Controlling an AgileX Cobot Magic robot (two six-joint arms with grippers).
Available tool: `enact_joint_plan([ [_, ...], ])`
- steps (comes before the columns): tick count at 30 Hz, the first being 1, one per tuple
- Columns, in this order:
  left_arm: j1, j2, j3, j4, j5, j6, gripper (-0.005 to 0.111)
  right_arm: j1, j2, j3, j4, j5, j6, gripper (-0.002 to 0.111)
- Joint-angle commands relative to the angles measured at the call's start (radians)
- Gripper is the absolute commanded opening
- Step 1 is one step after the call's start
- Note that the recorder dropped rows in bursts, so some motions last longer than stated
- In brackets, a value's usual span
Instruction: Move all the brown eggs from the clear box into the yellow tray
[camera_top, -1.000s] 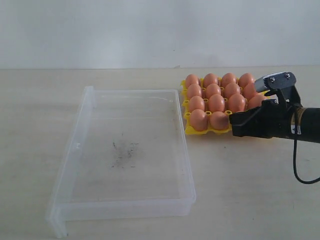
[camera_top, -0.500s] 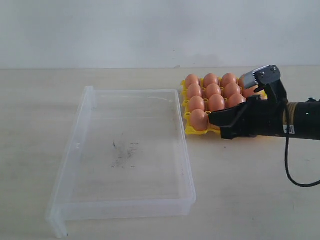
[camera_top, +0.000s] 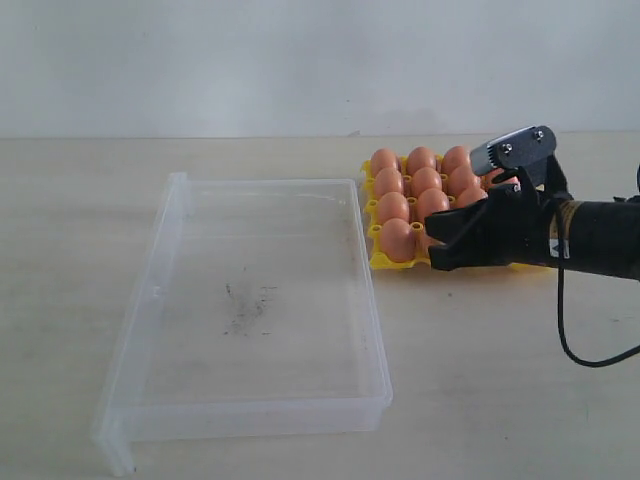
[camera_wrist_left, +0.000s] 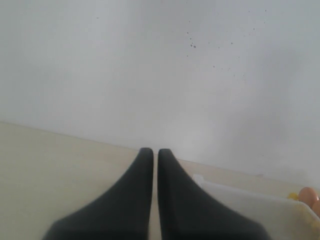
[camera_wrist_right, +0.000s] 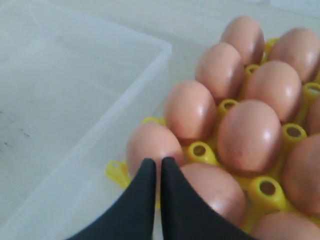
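Your right gripper (camera_top: 435, 248) slid along the tray's (camera_top: 385, 262) front row toward the box (camera_top: 250, 300), clenched on nothing; the eggs (camera_top: 397, 240) sat right beneath its tips, none in the box.

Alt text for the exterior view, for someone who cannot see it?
Brown eggs sit in the yellow tray, where the right tool, shut, reaches over the near row, hiding part of it. Left of the tray, the clear box holds no eggs, only dark specks.
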Motion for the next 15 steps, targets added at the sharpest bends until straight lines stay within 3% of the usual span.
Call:
enact_joint_plan([
  [1,-0.004,-0.003,-0.003,-0.003,0.000,0.006,0.004,0.000,-0.007,-0.002,0.005,-0.129,0.019,0.000],
  [5,-0.004,-0.003,-0.003,-0.003,0.000,0.006,0.004,0.000,-0.007,-0.002,-0.007,-0.190,0.086,0.000],
  [11,-0.004,-0.003,-0.003,-0.003,0.000,0.006,0.004,0.000,-0.007,-0.002,-0.012,-0.262,0.418,0.000],
  [15,-0.004,-0.003,-0.003,-0.003,0.000,0.006,0.004,0.000,-0.007,-0.002,-0.011,-0.264,0.441,0.000],
])
